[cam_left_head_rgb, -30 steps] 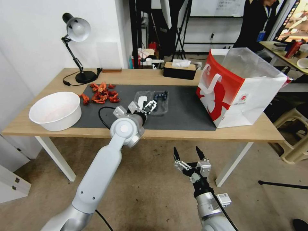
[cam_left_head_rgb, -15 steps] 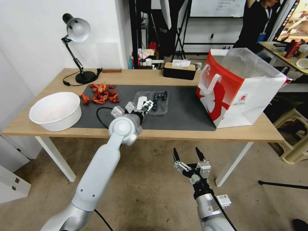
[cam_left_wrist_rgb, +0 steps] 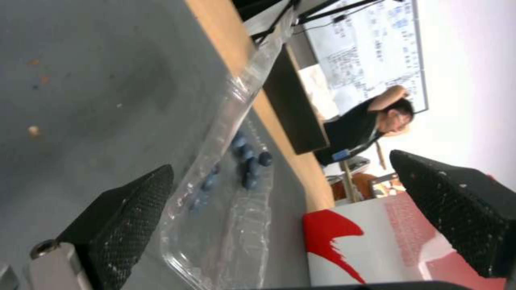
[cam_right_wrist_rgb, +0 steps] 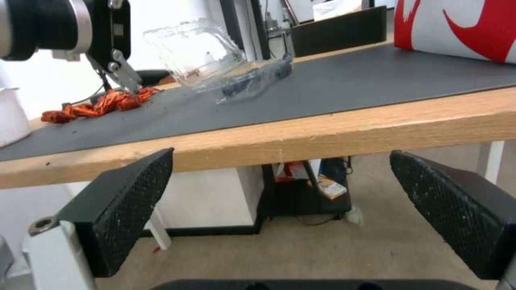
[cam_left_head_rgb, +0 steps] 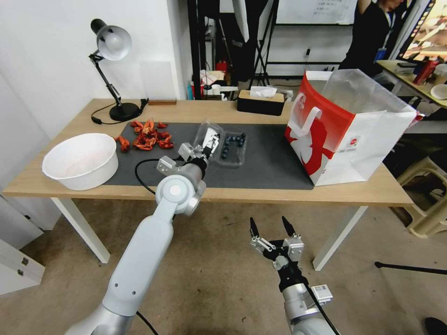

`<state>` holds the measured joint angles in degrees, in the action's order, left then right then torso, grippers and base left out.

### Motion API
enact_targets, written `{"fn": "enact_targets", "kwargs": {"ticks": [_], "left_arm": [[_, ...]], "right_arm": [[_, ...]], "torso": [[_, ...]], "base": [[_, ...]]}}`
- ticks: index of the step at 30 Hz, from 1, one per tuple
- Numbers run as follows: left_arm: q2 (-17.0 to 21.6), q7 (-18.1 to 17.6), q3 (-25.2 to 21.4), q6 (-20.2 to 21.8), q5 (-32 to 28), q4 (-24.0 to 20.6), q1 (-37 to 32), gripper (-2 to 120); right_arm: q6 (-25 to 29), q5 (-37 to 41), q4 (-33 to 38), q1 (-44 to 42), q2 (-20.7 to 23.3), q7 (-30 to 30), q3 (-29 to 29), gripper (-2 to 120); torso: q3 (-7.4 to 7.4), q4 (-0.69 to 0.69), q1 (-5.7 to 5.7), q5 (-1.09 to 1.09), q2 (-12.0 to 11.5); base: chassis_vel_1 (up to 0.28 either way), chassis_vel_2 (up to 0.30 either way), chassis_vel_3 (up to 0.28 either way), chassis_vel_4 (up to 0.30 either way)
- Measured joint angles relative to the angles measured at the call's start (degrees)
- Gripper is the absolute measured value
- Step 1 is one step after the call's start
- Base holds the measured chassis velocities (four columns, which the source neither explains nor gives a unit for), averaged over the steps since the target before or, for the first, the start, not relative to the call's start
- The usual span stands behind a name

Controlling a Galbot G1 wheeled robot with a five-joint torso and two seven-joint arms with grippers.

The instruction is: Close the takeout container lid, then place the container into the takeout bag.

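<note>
Clear plastic, met first at the middle of the dark mat (cam_left_head_rgb: 270, 163): found the takeout container (cam_left_head_rgb: 233, 150) there, resting on its lower half with dark blue berries (cam_left_head_rgb: 231, 141) inside. Saw the lid (cam_left_head_rgb: 209, 132) raised on its hinge and tilted up over the mat on the side facing the bowl, not shut. Caught the same raised lid (cam_right_wrist_rgb: 191, 52) from the right wrist view, leaning away from the berry half.

Placed the left gripper (cam_left_head_rgb: 204, 148) right at the lid's near edge, arm stretched in over the table's front. Read its fingers (cam_left_wrist_rgb: 123, 213) as spread wide in the left wrist view, with the lid's clear rim (cam_left_wrist_rgb: 215, 161) running between them, close against one finger; could not tell whether touching. Gripped nothing.

Found the right gripper (cam_left_head_rgb: 266, 225) out in front of the table's front edge, at about table-top height, well apart from the container, fingers parted and empty.

Noted the takeout bag (cam_left_head_rgb: 344, 135) upright on the table's right end, mouth open, clear liner showing, well to the right of the container.

Marked also a white bowl (cam_left_head_rgb: 80, 160) at the left end, red pieces (cam_left_head_rgb: 146, 135) beside it on the mat, a desk lamp (cam_left_head_rgb: 111, 46) and a tissue box (cam_left_head_rgb: 260, 102) behind.
</note>
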<state>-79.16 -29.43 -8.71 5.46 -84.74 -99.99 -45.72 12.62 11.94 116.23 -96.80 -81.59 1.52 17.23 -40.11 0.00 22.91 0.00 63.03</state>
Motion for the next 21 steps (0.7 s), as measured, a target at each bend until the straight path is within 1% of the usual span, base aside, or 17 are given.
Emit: {"fn": "enact_targets", "kwargs": {"ticks": [3,4,5,6,7,8,9,11,12,13,15,16,17,18,19,20,21], "left_arm": [[0.4,6.1,0.6,-2.4,3.8,0.5,-0.7,100],[0.4,6.1,0.6,-2.4,3.8,0.5,-0.7,100],[0.5,7.2,0.7,-2.6,4.3,0.6,-0.8,100],[0.8,10.1,1.0,-2.8,4.8,0.7,-1.1,100],[0.9,11.5,1.1,-2.8,4.9,0.7,-1.2,100],[0.9,11.5,1.1,-2.8,4.9,0.7,-1.2,100],[1.1,14.2,1.4,-2.7,4.9,0.7,-1.2,100],[1.2,16.5,1.7,-1.6,4.7,0.7,-1.0,100],[1.4,18.2,1.9,-0.1,4.0,0.6,-0.7,100],[1.4,18.2,1.9,-0.1,4.0,0.6,-0.7,100],[1.6,18.6,2.2,2.8,2.3,0.3,-0.1,100],[1.6,17.2,3.1,5.0,0.7,0.5,0.9,100],[1.6,17.2,3.1,5.0,0.7,0.5,0.9,100],[1.5,16.2,3.4,6.0,0.0,0.8,1.5,100],[1.2,14.0,4.0,7.6,-0.9,1.4,2.5,100],[1.2,14.0,4.0,7.6,-0.9,1.4,2.5,100],[0.9,12.3,4.6,8.4,-1.4,2.2,3.2,100]], "right_arm": [[0.2,-0.6,0.0,-0.3,-0.3,0.0,0.0,100],[0.2,-0.6,0.0,-0.3,-0.3,0.0,0.0,100],[0.2,-0.7,0.0,-0.4,-0.3,0.0,-0.1,100],[0.3,-0.8,0.0,-0.6,-0.4,0.0,-0.1,100],[0.3,-0.8,0.1,-0.8,-0.5,-0.1,-0.1,100],[0.3,-0.8,0.1,-0.8,-0.5,-0.1,-0.1,100],[0.4,-0.9,0.1,-1.0,-0.5,-0.1,0.0,100],[0.4,-0.9,0.2,-1.2,-0.5,-0.1,0.0,100],[0.4,-1.0,0.3,-1.3,-0.5,-0.2,0.1,100],[0.4,-1.0,0.3,-1.3,-0.5,-0.2,0.1,100],[0.4,-1.0,0.5,-1.4,-0.5,-0.2,0.2,100],[0.4,-1.0,0.7,-1.6,-0.4,-0.4,0.2,100],[0.4,-1.0,0.7,-1.6,-0.4,-0.4,0.2,100],[0.4,-0.8,0.8,-1.6,-0.4,-0.6,0.3,100],[0.4,-0.2,1.1,-1.7,-0.2,-1.0,0.4,100],[0.4,-0.2,1.1,-1.7,-0.2,-1.0,0.4,100],[0.3,0.5,1.6,-1.8,0.0,-1.4,0.4,100]], "torso": [[0.00,0.00,0.00,0.00,0.0],[0.00,0.00,0.00,0.00,0.0],[0.00,0.00,0.00,0.00,0.0],[0.00,0.00,0.00,0.00,0.0],[0.00,0.00,0.00,0.00,0.0],[0.00,0.00,0.00,0.00,0.0],[0.00,0.00,0.00,0.00,0.0],[0.00,0.00,0.00,0.00,0.0],[0.00,-0.01,0.00,0.00,0.0],[0.00,-0.01,0.00,0.00,0.0],[0.00,0.00,0.00,0.01,0.0],[0.00,0.00,0.00,0.01,0.0],[0.00,0.00,0.00,0.01,0.0],[0.00,-0.01,0.00,0.01,0.0],[0.00,-0.01,0.00,0.01,0.0],[0.00,-0.01,0.00,0.01,0.0],[0.00,-0.01,0.01,0.01,0.0]], "base": [[0.000,0.000,0.000,0.000],[0.000,0.000,0.000,0.000],[0.000,0.000,0.000,0.000],[0.000,0.000,0.000,0.000],[0.000,0.000,0.000,0.000],[0.000,0.000,0.000,0.000],[0.000,0.000,0.000,0.000],[0.000,0.000,0.000,0.000],[0.000,0.000,0.000,0.000],[0.000,0.000,0.000,0.000],[0.000,0.000,0.000,0.000],[0.000,0.000,0.000,0.000],[0.000,0.000,0.000,0.000],[0.000,0.000,0.000,0.000],[0.000,0.000,0.000,0.000],[0.000,0.000,0.000,0.000],[0.000,0.000,0.000,0.000]]}}
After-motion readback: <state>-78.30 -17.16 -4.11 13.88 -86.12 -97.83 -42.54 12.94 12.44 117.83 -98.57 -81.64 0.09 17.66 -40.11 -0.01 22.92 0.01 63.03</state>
